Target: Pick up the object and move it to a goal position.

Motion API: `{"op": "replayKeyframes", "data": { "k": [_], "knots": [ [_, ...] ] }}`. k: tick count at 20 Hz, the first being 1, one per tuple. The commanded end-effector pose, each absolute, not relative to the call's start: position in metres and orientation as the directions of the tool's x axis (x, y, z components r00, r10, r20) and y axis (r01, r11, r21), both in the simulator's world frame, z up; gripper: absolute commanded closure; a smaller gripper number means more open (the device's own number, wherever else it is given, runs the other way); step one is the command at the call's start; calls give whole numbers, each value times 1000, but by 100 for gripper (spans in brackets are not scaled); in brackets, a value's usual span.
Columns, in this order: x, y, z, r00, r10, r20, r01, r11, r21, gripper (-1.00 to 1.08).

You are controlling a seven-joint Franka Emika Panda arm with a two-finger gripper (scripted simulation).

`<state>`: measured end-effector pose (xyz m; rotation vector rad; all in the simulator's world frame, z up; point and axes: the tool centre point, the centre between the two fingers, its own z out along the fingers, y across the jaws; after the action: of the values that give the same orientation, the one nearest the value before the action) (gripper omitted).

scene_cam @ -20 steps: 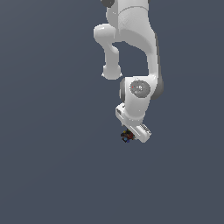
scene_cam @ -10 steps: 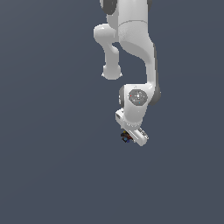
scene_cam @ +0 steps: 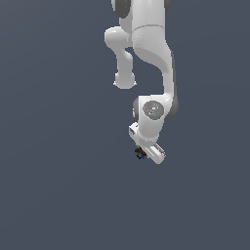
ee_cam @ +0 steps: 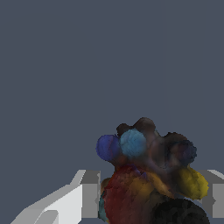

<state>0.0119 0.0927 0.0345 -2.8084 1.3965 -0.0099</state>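
The pick is not done yet and the carry is still to come, though how far it must go cannot be judged: no goal marker shows in either view, and the uniform slate-grey ground gives no cue to height or to any tabletop edge. In the exterior view the object is a tiny dark speck with flecks of colour, sitting at about eight o'clock from the white wrist body, tucked at the fingers' end of the gripper. Just beyond it, toward the exterior view's right, runs the pale rectangular hand block, and above that the arm rises in smooth, glossy white rounded links with darker grey joints. The wrist view shows the object much closer: a lumpy cluster of rounded bulbs, matte and mottled like rough cloth or clay, with a blue bulb and a paler blue one at ten o'clock, a rust-red mass low down, a yellow bulb at four o'clock and near-black lobes along the top and bottom. A flat, angular grey-white finger stands on each side of it, so the fingers are wide apart around the object and not yet holding it. What is left, by my reading, is closing on the object, lifting it, transport and arrival at the goal.
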Motion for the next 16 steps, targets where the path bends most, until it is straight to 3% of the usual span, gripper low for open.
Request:
{"op": "replayKeyframes", "data": {
  "k": [1,16],
  "knots": [
    [9,93,30,604,-797,0,-797,-604,0,108],
    [3,90,63,603,-798,3,-798,-603,-7,108]
  ]
}}
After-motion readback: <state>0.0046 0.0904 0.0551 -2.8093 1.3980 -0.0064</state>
